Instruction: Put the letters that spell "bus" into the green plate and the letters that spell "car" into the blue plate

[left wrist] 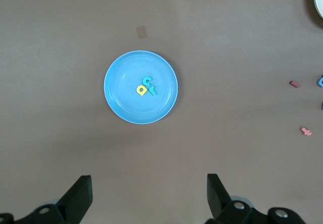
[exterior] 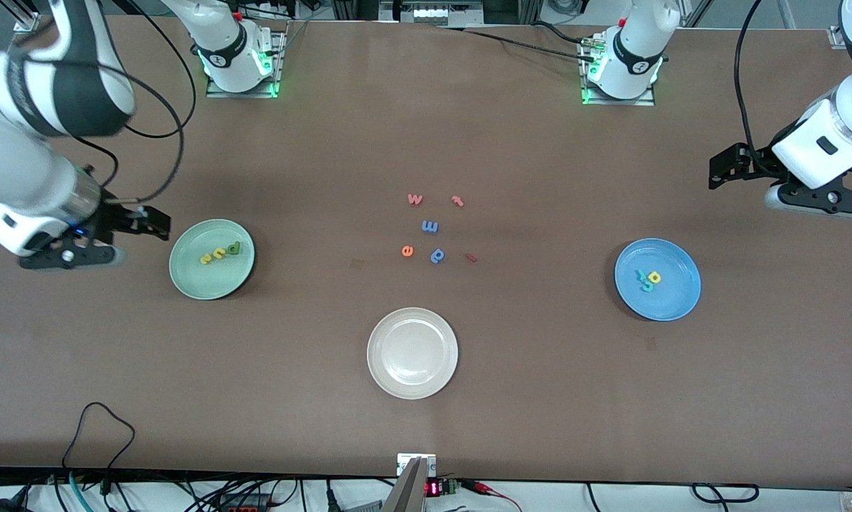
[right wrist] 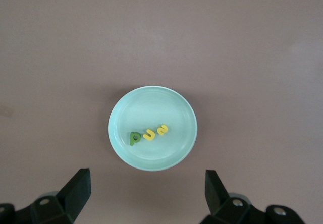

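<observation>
While the front view takes in the whole table, only the wrist views resolve the letters in the plates; the right wrist view shows a green b (right wrist: pixel 134 138), a yellow u (right wrist: pixel 149 134) and a yellow s (right wrist: pixel 162 129) in a row inside the green plate (right wrist: pixel 151 103), and the left wrist view shows a teal c (left wrist: pixel 147 81), a yellow a (left wrist: pixel 141 90) and a small blue r (left wrist: pixel 153 90) clustered in the blue plate (left wrist: pixel 126 67). Only the front view shows the whole white plate (exterior: pixel 412 384), nearer the camera than the green plate and toward the left arm's end from it; the loose letters (exterior: pixel 430 227) lie farther from the camera than the white plate, well apart from the green plate.

All three plates stand well clear of the table edges; bare tabletop surrounds the green plate on every side.

Right gripper (right wrist: pixel 144 196): over bare table just beside the green plate, toward the right arm's end; fingers spread wide, holding nothing, touching nothing. Left gripper (left wrist: pixel 149 196): over bare table well apart from the green plate, near the blue plate at the left arm's end; fingers spread wide, empty.
</observation>
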`<state>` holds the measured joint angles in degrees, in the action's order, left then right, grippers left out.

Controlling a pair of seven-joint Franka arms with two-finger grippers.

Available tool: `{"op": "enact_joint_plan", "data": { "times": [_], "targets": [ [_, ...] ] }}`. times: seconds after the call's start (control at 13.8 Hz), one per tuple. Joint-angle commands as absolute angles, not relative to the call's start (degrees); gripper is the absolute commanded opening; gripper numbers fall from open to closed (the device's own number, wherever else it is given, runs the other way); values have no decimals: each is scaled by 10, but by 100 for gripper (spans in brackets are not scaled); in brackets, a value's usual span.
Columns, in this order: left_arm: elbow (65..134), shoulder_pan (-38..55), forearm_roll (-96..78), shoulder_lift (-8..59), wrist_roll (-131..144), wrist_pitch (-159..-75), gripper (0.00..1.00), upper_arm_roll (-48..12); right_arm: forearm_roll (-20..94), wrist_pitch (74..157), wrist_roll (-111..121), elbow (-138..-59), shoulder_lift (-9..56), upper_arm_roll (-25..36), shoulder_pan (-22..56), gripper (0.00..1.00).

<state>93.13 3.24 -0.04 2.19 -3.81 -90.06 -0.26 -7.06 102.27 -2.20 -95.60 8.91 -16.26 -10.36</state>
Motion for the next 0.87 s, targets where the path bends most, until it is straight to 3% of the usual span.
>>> {"op": "enact_joint_plan", "data": {
  "times": [0.0,0.36,0.8],
  "targets": [
    [940,32,11,11,-42,-900,100,-4,-61,944,-12,-899,62,-91,-42,100],
    [940,34,11,10,-42,-903,100,-5,-52,901,-9,-888,12,22,61,100],
    [944,34,11,6,-40,-911,100,-14,-37,898,-7,-892,12,29,62,100]
  ]
}}
